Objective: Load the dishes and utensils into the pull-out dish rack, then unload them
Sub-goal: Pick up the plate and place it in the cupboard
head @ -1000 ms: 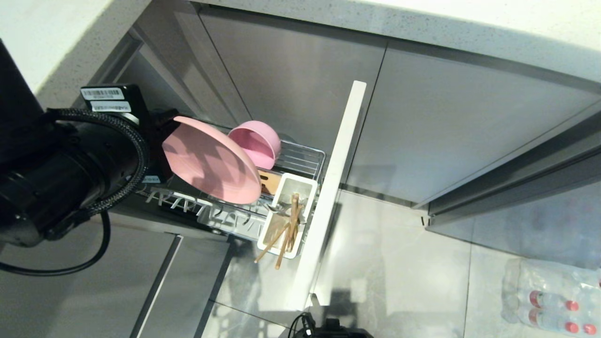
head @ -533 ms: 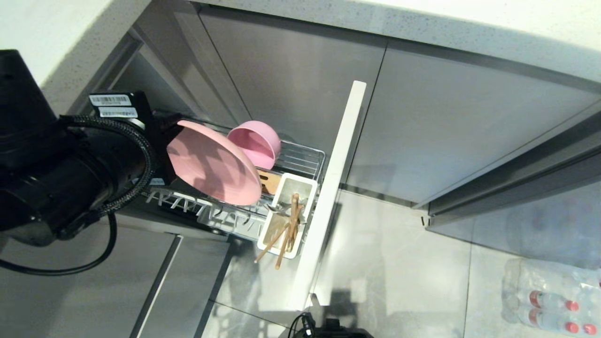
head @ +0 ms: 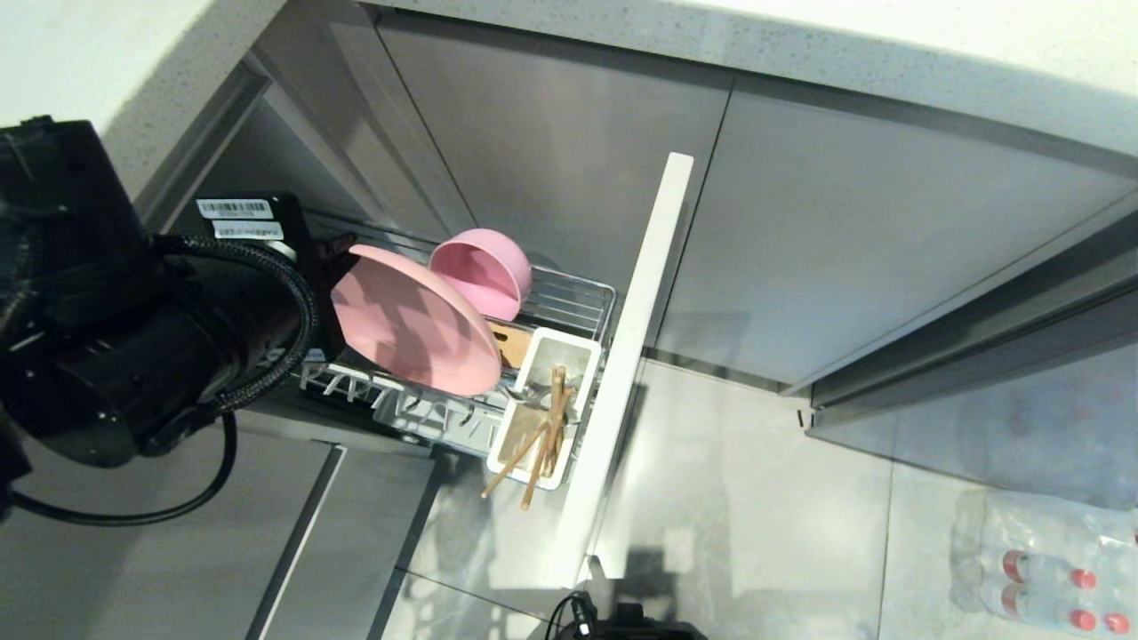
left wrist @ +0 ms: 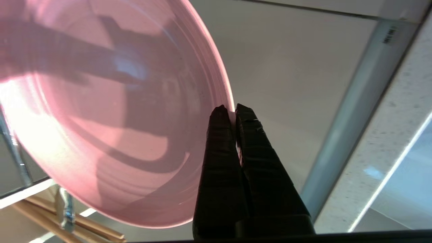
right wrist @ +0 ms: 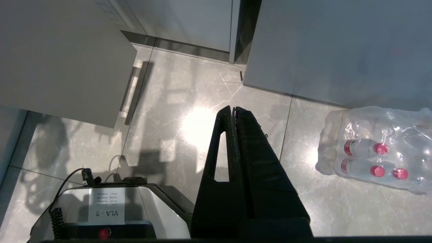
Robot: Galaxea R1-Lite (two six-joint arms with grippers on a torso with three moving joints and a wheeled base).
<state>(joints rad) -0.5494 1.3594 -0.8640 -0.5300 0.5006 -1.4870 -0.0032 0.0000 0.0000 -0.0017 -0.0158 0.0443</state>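
The pink plate is clamped at its rim by the left end effector and held tilted above the white pronged tray of the pull-out dish rack, beside the pink bowl.

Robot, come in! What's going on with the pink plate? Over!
Left pincer shut on pink plate rim, over the rack. Right pincer shut, parked above floor. Pink bowl close behind plate.
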